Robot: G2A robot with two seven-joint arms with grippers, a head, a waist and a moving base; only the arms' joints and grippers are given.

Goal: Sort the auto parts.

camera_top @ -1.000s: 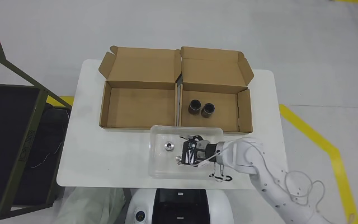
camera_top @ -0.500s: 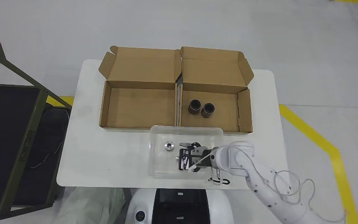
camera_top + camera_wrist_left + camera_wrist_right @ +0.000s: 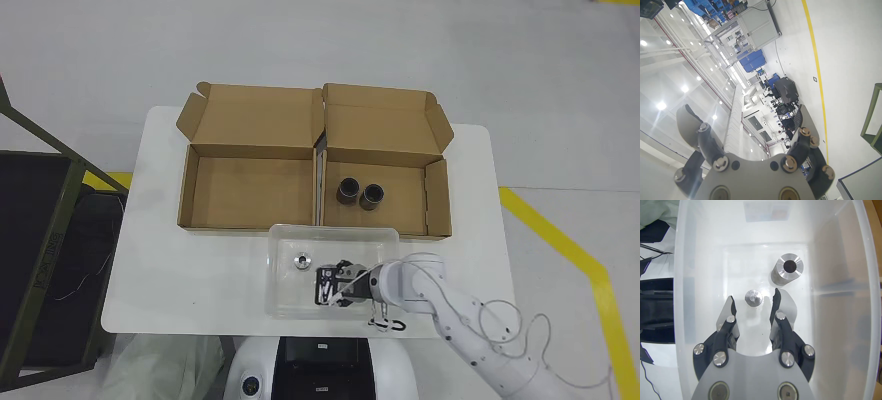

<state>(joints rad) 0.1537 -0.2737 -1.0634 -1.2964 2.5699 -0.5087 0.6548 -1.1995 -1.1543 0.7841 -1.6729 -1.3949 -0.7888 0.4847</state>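
In the lower centre of the top view, the clear bin holds two silver parts. The bored cylinder stands on end with its long axis vertical, its bright machined face and dark hole turned upward. Near it the small round stud also stands upright, between the spread fingers of the right gripper and untouched by them. The left gripper has its fingers spread on nothing.

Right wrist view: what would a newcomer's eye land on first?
The open right hand inside the clear tub, a small metal stud between its fingers. Next to it stands a bigger shiny cylinder with a dark hole.
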